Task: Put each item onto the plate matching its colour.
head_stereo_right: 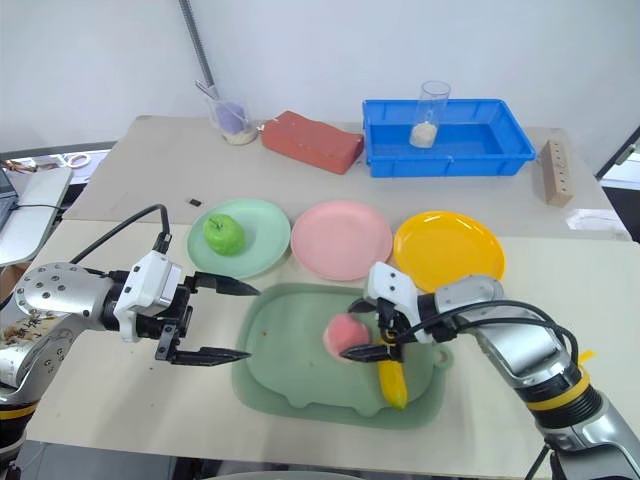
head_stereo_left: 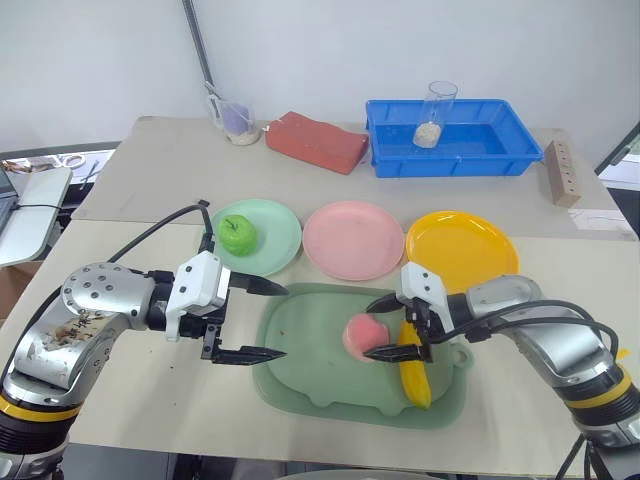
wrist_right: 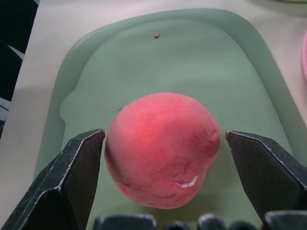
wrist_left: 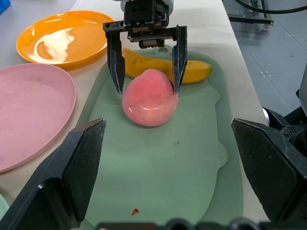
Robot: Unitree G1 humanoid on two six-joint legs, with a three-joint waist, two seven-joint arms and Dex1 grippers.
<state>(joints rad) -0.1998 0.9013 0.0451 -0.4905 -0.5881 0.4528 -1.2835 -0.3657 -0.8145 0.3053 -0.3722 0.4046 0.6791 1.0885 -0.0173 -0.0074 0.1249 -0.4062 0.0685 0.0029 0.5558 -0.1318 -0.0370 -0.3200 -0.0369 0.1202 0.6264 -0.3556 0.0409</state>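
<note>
The bright green apple (head_stereo_left: 238, 234) sits on the mint green plate (head_stereo_left: 282, 238). To its right lie the pale pink plate (head_stereo_left: 353, 240) and the yellow-orange plate (head_stereo_left: 462, 248), both bare. In front of them, the pink peach (head_stereo_left: 358, 336) and the yellow banana (head_stereo_left: 414, 378) lie on the grey-green tray (head_stereo_left: 300, 372). My right gripper (head_stereo_left: 371, 330) is open, one finger on each side of the peach (wrist_right: 163, 148), with small gaps showing. At the tray's left edge my left gripper (head_stereo_left: 286, 320) is open and holds nothing.
At the back of the table stand a blue bin (head_stereo_left: 450, 140) with a clear glass (head_stereo_left: 436, 112) in it, a red block (head_stereo_left: 316, 141), a cup (head_stereo_left: 236, 120) and a wooden block (head_stereo_left: 562, 172). A lower side table (head_stereo_left: 30, 200) is at the left.
</note>
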